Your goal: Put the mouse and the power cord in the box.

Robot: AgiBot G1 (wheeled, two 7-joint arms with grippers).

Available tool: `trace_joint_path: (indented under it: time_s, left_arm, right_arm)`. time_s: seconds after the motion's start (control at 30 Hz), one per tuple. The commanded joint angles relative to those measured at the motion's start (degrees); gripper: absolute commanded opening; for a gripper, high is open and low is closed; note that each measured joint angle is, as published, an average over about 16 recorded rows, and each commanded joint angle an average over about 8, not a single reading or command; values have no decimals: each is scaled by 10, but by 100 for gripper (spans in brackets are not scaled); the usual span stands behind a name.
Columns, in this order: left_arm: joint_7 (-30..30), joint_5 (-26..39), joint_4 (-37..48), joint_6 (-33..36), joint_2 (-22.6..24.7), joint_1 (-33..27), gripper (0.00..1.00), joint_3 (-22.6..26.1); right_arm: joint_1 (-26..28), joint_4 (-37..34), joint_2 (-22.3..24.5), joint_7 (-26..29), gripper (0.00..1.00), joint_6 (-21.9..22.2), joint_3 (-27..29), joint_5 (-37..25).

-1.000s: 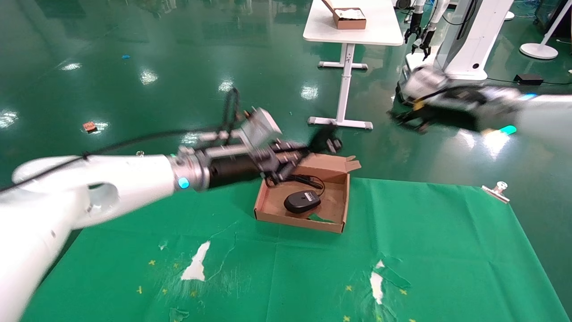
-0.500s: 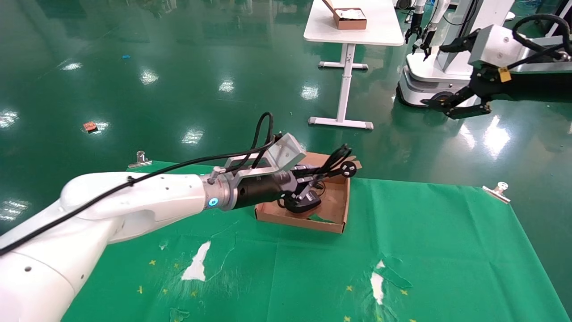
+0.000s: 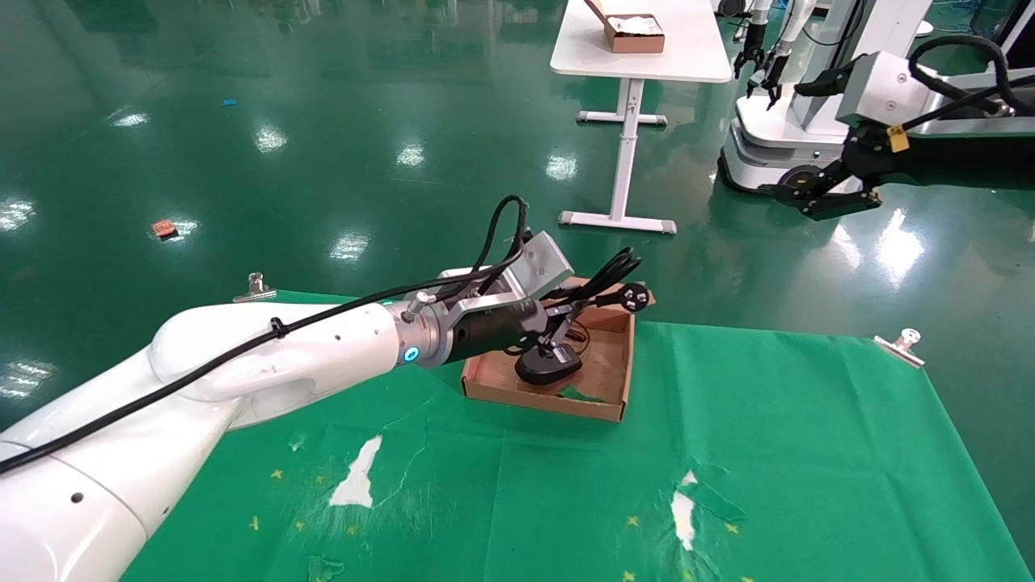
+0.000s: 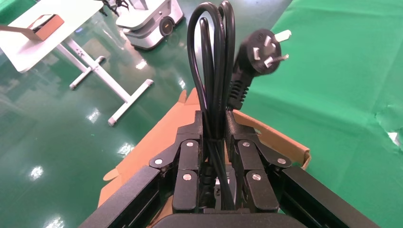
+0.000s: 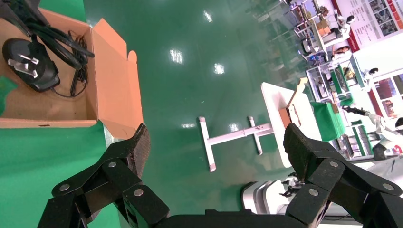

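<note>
The left hand [image 4: 216,142] grips the power cord [image 4: 214,71] above the far side of the box [image 3: 602,380], plug jutting right. The mouse [image 3: 548,365] already lies inside. Judging by this, the next move is to lower and release. The right hand [image 3: 817,198] hangs spread wide, far right, off the desk [image 3: 768,453].

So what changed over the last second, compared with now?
The left gripper, shut on the power cord, swung in and lowered over the box. The right gripper lifted up and away, open. The mouse stayed in the box.
</note>
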Motion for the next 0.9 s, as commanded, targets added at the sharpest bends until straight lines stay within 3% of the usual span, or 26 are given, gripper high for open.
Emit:
trace_joint_path:
  time_s: [0.03,0.37,0.9]
  left_arm:
    - [1,0,2,2,0,0,100,-3]
    - [0,-13,-9,30,-17,11,100,-29]
    - [-28,-97,-120,155,-130,89,100,-119]
  right_arm:
    - [-1,0,-1,0,100,2,0,0]
    - [-17,18,3,13,100,1,6,10]
    - [-162,195,55,139,100,-47,61,105]
